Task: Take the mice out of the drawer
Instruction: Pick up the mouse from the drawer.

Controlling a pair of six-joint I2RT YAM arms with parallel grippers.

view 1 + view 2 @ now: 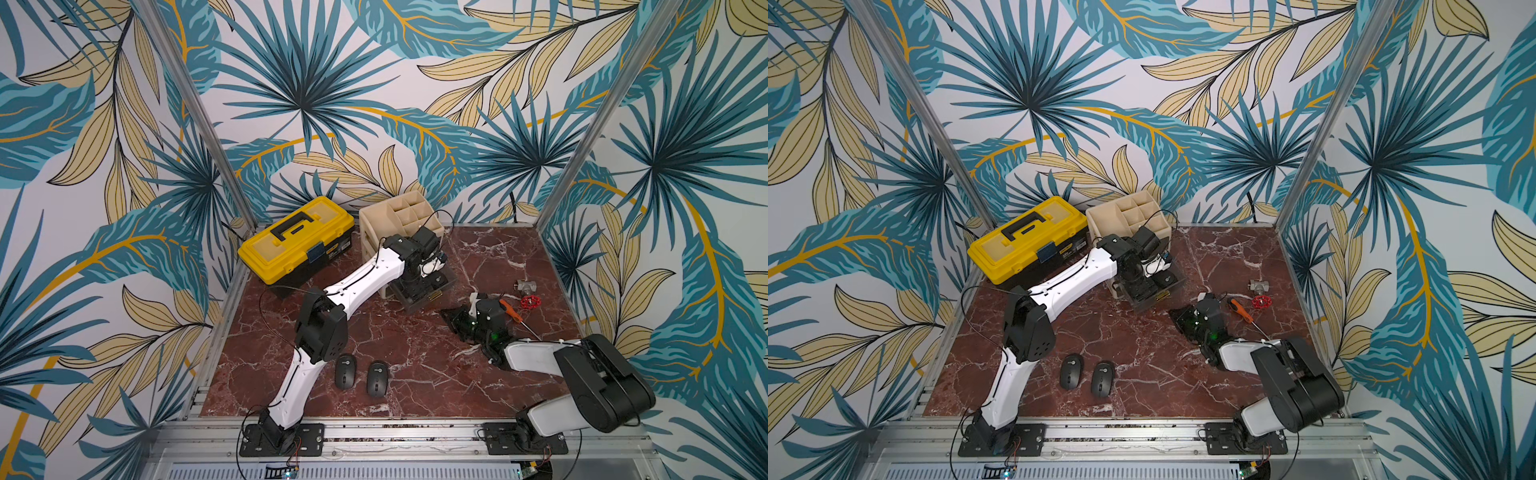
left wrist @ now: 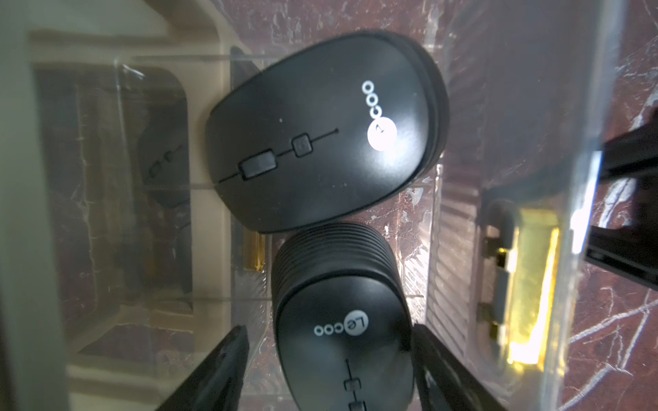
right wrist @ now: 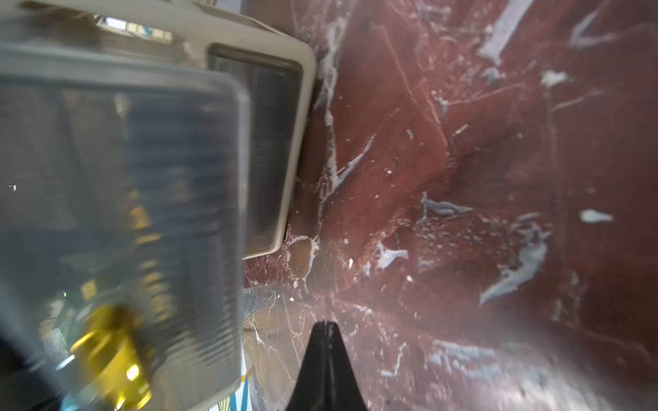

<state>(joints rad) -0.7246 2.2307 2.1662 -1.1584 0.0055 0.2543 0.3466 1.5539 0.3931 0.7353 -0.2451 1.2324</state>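
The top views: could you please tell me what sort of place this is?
Probably a robot test cell: a left arm and right arm bolted to a metal rail, a marble-patterned tabletop, leaf-print walls closing it in.

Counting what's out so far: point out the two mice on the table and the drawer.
Left-hand mouse (image 1: 345, 371): in a top view, middle of its shell.
Right-hand mouse (image 1: 377, 379): in a top view, middle of its shell.
Drawer (image 1: 435, 296): in a top view, gold handle on its front.

Top views bright, wrist views seemingly motion-blurred
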